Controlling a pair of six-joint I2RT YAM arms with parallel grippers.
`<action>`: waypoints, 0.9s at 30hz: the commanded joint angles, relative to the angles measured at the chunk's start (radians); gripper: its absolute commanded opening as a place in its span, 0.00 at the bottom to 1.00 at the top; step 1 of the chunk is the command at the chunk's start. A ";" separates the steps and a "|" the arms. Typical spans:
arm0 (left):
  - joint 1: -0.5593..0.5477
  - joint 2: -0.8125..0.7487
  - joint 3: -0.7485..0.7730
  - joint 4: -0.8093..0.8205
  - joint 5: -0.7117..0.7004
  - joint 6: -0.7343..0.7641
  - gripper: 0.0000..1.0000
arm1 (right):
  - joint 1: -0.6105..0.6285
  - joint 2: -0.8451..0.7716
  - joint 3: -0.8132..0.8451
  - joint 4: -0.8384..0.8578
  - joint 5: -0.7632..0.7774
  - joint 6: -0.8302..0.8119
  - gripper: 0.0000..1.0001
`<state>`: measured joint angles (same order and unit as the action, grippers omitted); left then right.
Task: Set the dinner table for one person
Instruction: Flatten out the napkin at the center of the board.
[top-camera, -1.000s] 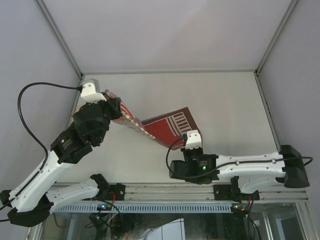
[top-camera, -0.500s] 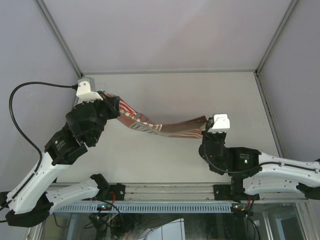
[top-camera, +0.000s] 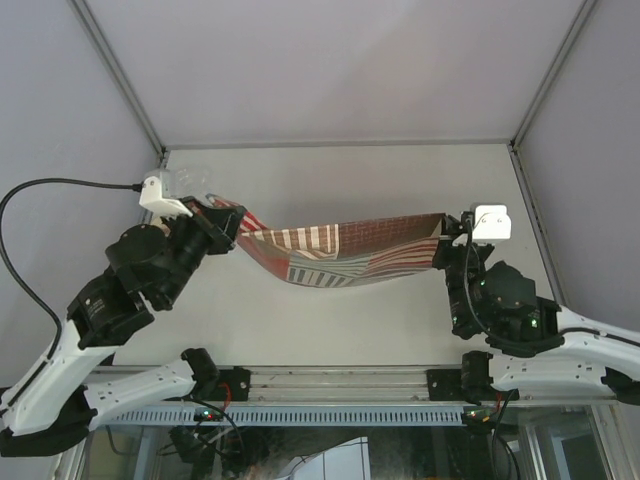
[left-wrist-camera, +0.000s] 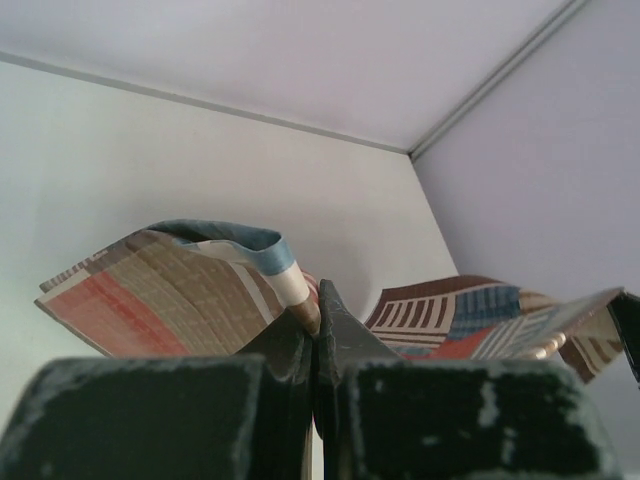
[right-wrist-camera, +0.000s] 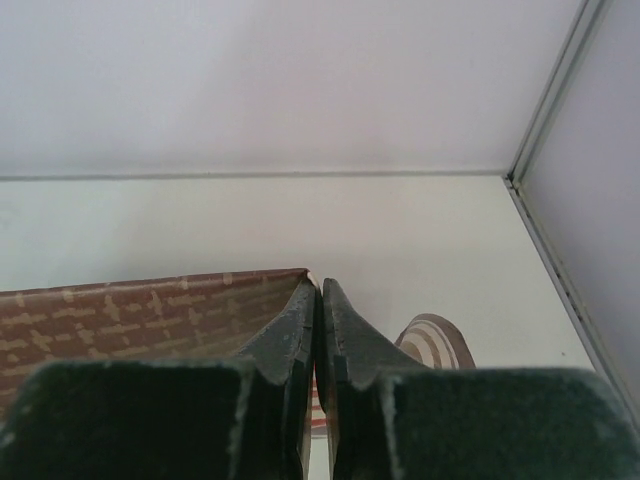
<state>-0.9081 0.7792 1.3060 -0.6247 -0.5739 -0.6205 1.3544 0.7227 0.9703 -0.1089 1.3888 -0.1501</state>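
The placemat (top-camera: 335, 252) now hangs spread between the two arms, above the dinner table (top-camera: 400, 180), the white top that fills the floor of the enclosure under both arms. A second ago the placemat drooped folded from the left arm alone, its free corner low near the table's middle, where the right arm was reaching. Since then the right arm has swung out to the table's right side, drawing that corner with it and opening the placemat.

The left gripper (top-camera: 222, 218) is pinched tight on the placemat's left end. The wrist view shows the cloth edge curling out from between the closed fingers. It has shifted a little. The right gripper (top-camera: 448, 228) is likewise closed on the right corner, with the brown edge caught at the fingertips.

The placemat sags in the middle, striped side showing. Its lowest fold hangs clear of the table.
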 joint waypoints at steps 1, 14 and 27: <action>-0.026 -0.064 0.030 0.008 -0.030 -0.030 0.00 | -0.004 0.001 0.096 0.129 0.032 -0.172 0.02; -0.073 -0.163 -0.059 -0.065 0.011 -0.168 0.00 | 0.233 0.027 0.181 -0.126 0.256 -0.019 0.01; -0.075 -0.222 -0.171 -0.096 -0.017 -0.233 0.00 | 0.210 0.029 0.162 -0.206 0.248 0.052 0.01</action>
<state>-0.9798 0.5533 1.1431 -0.7513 -0.5606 -0.8463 1.6268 0.7670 1.0962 -0.3103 1.5085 -0.1223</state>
